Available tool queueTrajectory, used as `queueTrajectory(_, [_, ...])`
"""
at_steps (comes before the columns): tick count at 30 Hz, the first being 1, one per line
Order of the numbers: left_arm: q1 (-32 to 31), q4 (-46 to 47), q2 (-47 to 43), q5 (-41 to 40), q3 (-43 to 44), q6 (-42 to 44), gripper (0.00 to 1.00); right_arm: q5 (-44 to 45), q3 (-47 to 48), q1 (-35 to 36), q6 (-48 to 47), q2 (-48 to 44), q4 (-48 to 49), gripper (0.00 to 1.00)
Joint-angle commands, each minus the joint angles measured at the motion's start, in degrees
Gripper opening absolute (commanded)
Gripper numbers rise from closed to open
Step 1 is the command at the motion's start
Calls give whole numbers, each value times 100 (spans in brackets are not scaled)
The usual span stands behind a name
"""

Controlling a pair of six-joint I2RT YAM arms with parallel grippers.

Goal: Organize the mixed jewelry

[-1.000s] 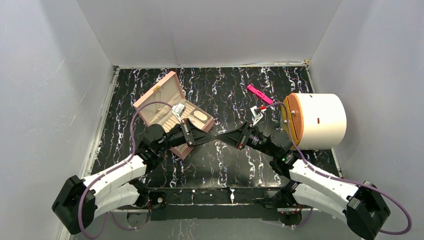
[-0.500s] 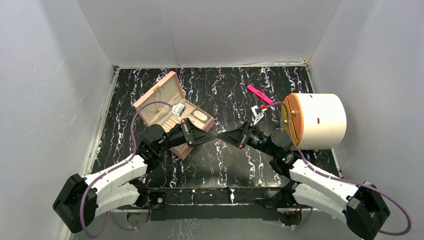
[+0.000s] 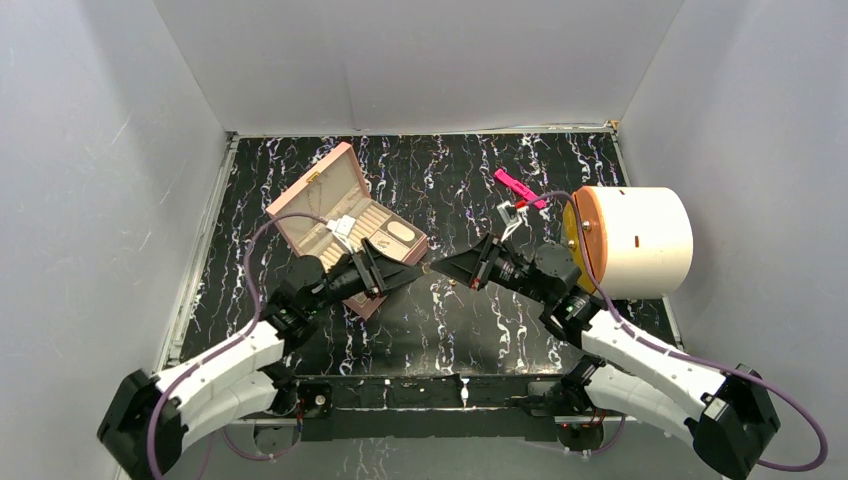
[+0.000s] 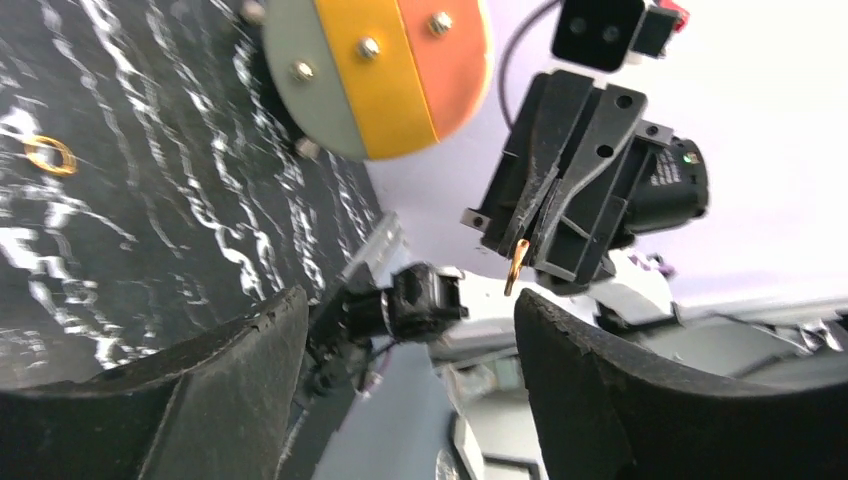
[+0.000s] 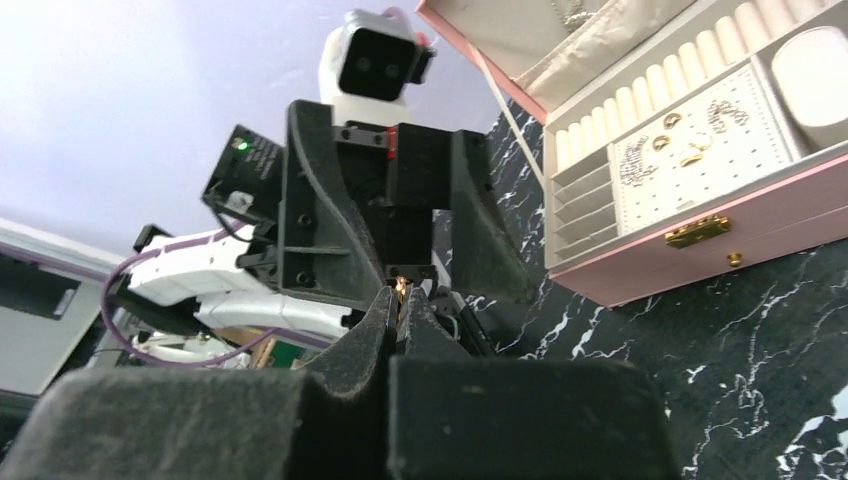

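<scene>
A mid-air handover seems underway: the right gripper, tips closed, pinches a gold ring before the left gripper, spread wide and empty. Next, the left must back away from the ring.

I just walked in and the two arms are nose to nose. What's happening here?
The right gripper is shut on a small gold ring, holding it above the table. The left gripper faces it tip to tip, open, seemingly after a handover. The pink jewelry box stands open beside the left arm, and another gold ring lies loose on the table.
</scene>
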Motion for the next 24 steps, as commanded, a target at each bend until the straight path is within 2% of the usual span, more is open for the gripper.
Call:
queueTrajectory(1, [95, -2254, -1163, -1437, 449, 1489, 74, 226, 675, -5, -784, 174, -1005, 0])
queueTrajectory(6, [110, -5053, -2147, -4133, 1332, 2738, 77, 452, 1820, -4, -1781, 1049, -2242, 0])
queueTrajectory(8, [111, -5740, -2268, -5125, 1606, 2989, 77, 467, 2322, 5, -2172, 1580, -2576, 0])
queueTrajectory(10, [111, -6089, -2271, -5723, 1844, 3342, 77, 526, 2926, 4, -2528, 2189, -2982, 0])
queueTrajectory(14, [111, -6326, -2328, -6449, 2040, 3813, 77, 594, 4147, 48, -3164, 3352, -3740, 0])
queueTrajectory(20, [110, -6731, -2328, -6902, 2458, 4216, 77, 904, 5567, 229, -3919, 4740, -4262, 0])
queueTrajectory(24, [110, -6862, -2392, -7519, 2442, 4384, 77, 1237, 6502, 311, -4489, 5497, -4575, 0])
